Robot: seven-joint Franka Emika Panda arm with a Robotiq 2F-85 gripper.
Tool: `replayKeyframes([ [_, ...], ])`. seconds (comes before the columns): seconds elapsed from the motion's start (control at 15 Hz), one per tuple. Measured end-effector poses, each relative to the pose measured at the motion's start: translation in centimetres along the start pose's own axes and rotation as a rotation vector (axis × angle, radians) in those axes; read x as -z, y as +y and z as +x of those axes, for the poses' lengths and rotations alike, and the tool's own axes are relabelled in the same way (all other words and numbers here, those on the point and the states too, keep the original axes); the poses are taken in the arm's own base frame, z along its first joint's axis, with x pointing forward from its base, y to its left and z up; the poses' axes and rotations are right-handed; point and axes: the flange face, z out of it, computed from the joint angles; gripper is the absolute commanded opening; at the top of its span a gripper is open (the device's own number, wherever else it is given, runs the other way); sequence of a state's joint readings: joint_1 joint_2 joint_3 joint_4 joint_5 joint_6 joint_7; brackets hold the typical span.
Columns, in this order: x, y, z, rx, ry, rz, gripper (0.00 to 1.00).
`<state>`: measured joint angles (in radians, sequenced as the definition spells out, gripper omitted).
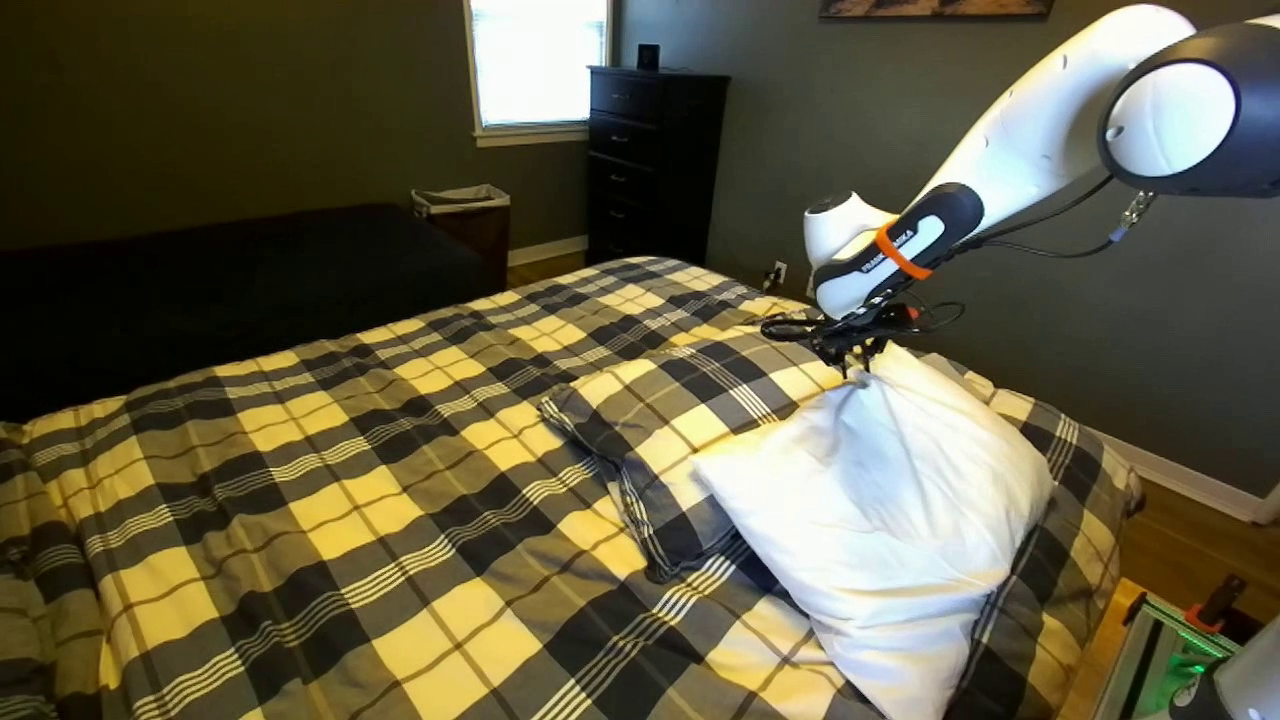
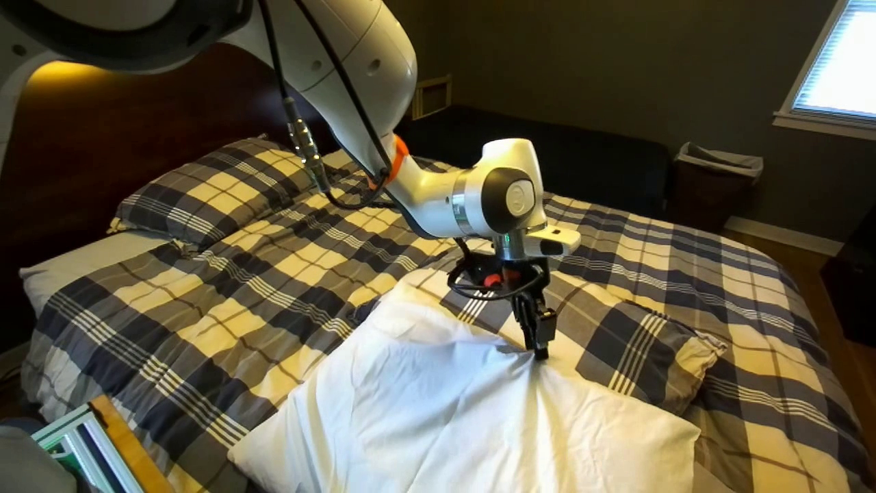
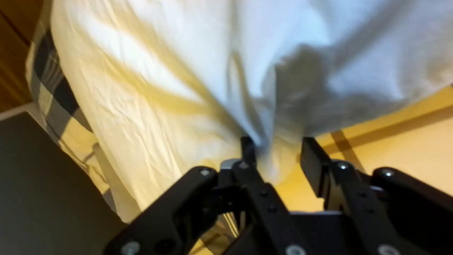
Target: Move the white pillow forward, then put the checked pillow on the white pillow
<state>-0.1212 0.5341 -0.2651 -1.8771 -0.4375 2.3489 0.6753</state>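
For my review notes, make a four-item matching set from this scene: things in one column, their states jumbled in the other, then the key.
1. white pillow
2. checked pillow near the claw
3. dresser
4. brown bin

A. has a pale liner
B. drawn up into a peak at the claw
C. small dark object on top
D. partly hidden by the white pillow

Pairs: 1-B, 2-D, 3-C, 4-A
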Motion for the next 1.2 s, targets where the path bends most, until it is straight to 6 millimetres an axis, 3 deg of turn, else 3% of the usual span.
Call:
replayKeyframes([
  [0.27,2.7,-2.8,-0.9,0.078,0.104,0.166,1.0],
  [0.47,4.9,-5.5,-3.0,0.141,0.122,0.258,1.0],
  [0.87,8.9,-12.7,-7.8,0.309,0.164,0.315,1.0],
  [1.2,9.6,-18.5,-11.6,0.432,0.182,0.307,1.0],
])
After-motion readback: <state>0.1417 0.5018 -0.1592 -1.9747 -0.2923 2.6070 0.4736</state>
